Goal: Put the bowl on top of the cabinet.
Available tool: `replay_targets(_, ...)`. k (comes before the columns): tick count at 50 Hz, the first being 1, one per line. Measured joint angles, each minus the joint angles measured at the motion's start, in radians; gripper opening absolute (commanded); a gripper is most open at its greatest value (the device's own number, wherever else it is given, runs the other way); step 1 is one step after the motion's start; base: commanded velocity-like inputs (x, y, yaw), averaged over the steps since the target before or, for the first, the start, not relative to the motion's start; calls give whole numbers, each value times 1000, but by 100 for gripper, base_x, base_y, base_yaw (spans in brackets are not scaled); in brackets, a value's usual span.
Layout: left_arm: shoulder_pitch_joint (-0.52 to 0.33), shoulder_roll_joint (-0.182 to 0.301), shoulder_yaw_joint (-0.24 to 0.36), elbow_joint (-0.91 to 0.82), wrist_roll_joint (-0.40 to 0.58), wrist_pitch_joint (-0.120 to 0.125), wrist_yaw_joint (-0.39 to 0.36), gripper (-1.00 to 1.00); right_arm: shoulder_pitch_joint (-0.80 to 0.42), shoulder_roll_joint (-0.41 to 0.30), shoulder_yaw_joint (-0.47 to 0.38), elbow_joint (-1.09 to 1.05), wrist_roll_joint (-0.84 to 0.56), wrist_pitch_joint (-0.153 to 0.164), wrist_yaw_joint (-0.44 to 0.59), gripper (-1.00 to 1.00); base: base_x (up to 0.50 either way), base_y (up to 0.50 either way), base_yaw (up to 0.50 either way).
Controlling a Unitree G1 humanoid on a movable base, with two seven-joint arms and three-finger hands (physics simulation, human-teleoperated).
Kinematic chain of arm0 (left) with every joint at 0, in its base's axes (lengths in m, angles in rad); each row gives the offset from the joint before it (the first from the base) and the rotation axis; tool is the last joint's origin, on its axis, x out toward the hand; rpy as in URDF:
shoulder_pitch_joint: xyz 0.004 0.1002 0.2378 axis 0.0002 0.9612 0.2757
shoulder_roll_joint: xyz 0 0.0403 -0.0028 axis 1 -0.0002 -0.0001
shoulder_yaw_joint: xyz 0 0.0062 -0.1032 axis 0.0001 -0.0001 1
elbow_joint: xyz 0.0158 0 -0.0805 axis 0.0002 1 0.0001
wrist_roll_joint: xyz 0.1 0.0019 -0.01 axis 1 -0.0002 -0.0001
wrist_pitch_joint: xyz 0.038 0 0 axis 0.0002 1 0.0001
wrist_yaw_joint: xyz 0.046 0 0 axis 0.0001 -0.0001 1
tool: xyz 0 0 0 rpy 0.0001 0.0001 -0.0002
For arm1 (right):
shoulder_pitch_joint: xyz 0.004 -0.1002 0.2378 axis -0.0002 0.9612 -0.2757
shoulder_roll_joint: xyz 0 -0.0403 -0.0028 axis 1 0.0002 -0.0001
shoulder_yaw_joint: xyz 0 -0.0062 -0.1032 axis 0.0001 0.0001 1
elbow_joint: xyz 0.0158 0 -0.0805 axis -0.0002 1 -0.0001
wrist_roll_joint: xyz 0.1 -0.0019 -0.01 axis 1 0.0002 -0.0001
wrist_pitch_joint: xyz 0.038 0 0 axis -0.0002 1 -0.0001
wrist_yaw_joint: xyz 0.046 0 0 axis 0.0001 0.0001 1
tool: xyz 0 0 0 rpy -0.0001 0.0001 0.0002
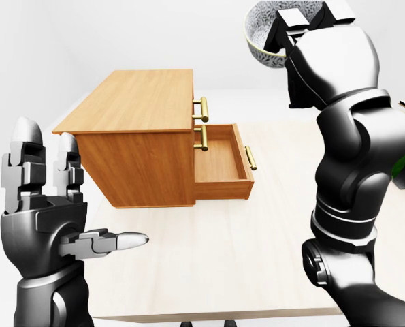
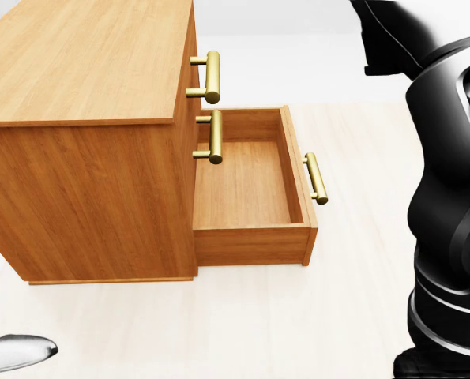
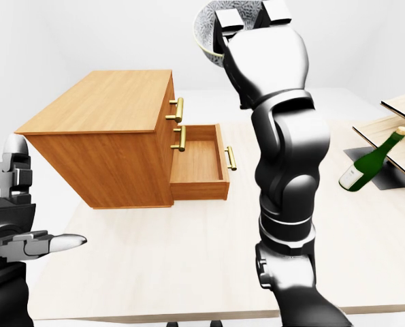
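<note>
The right hand is raised high, its fingers clamped over the rim of the patterned bowl; rigid, likely light and breakable, the rim suits it. The cabinet top lies below and left of them, its lowest drawer open. The left hand is spread, empty. A green bottle lies well right on the surface.
</note>
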Motion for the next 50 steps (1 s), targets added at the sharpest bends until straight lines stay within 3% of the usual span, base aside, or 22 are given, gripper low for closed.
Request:
replay_targets(13,-6,4,6,3,-4,0,5,100,-326,-49,37,406,93,0,0,-100,0,0,0)
replay_targets(27,-4,4,9,-5,-8,0,5,100,-609,-9,77,804,138,0,0,-100,0,0,0)
replay_targets(38,-11,6,13,-4,-10,0,9,100,-738,55,108,1005,162,-19,0,-100,0,0,0)
replay_targets(50,-13,8,14,-3,-12,0,11,100,-787,121,133,1093,172,-49,0,-100,0,0,0)
